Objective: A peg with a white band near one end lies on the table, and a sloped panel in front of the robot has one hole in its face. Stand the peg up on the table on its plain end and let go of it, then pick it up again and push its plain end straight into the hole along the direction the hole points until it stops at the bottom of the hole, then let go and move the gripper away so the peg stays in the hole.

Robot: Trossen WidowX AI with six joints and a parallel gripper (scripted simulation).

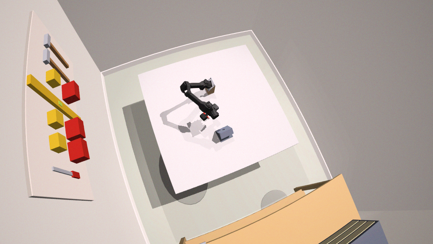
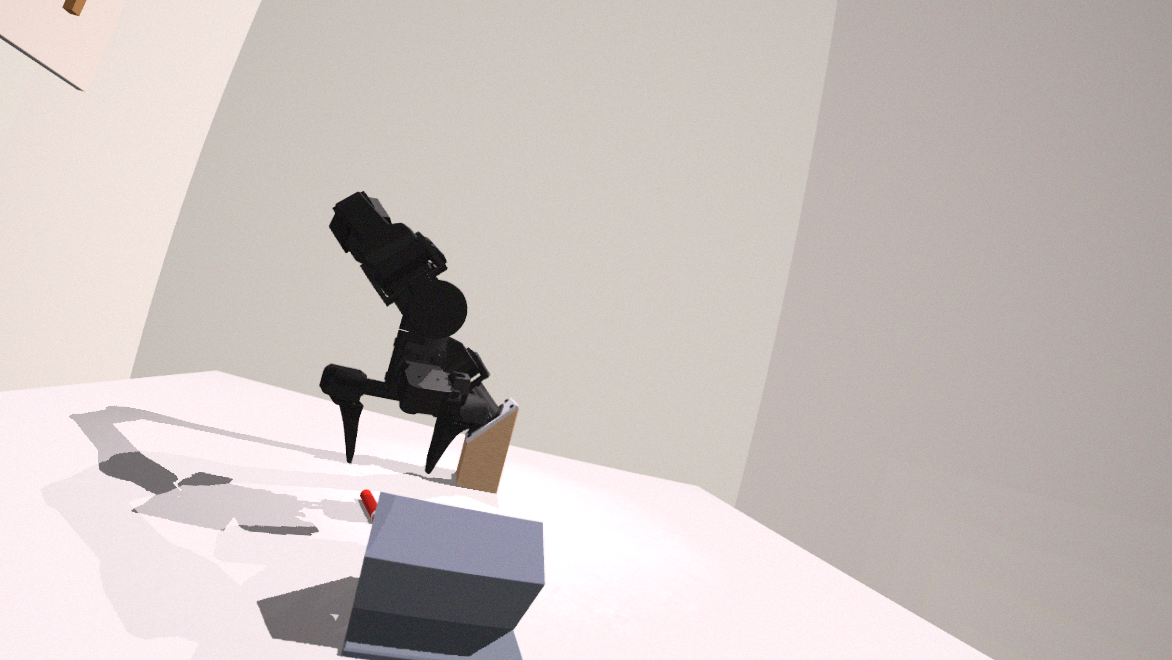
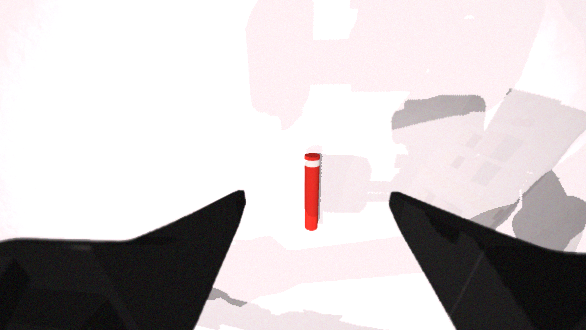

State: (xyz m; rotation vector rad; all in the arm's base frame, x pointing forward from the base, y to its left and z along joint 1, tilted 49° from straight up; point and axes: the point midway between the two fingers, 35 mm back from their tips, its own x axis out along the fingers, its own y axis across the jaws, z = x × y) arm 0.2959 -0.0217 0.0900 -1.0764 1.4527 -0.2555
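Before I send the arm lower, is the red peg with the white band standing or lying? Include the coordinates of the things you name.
Lying: the red peg (image 2: 368, 502) (image 3: 311, 192) shows its long side.

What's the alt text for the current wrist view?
A red peg, white band near its upper end in the picture, lies on a pale table below and between the widely spread black fingers of the open gripper, touching neither. Gray arm shadows fall mostly at right.
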